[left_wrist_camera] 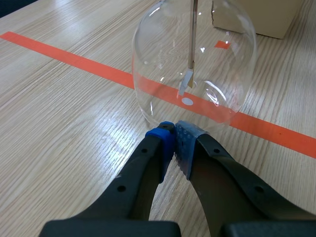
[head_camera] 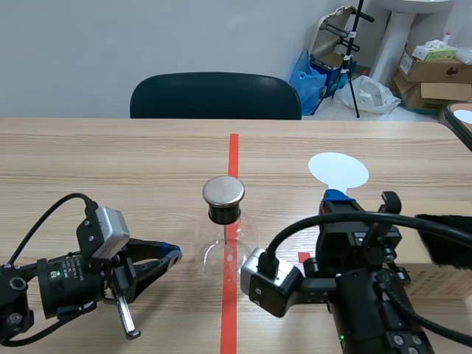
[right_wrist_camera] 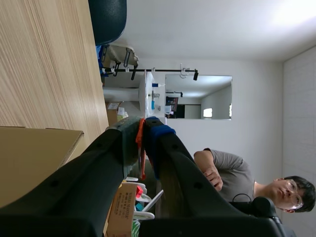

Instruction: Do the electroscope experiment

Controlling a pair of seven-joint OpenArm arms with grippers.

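Flask (head_camera: 223,247) sits mid-table on the red tape line (head_camera: 229,317); clear glass bulb, black stopper (head_camera: 223,214), flat metal cap (head_camera: 223,190) on top; upright. Left wrist view shows a thin rod (left_wrist_camera: 193,34) hanging down inside the bulb, with a small pale leaf (left_wrist_camera: 183,84) at its lower end.

Left gripper (left_wrist_camera: 174,134) lies low on the table, pointing at the flask; fingers pressed together, nothing between them; tips right at the base of the bulb, can't tell if they touch the glass.

Right gripper (right_wrist_camera: 143,132) is raised on the other side of the tape, beside the flask and apart from it; fingers pinch a thin flat piece that shows as an orange-red edge between the pads in its wrist view. In the scene view a white round disc (head_camera: 338,171) stands up from that gripper's blue pad (head_camera: 335,195).

Cardboard box (head_camera: 439,276) is at the table's right edge, behind the right arm; black fur (head_camera: 446,240) lies on top of it. Dark chair (head_camera: 215,96) is at the far side of the table. A person (right_wrist_camera: 232,173) shows in the room background of the right wrist view, arms folded.
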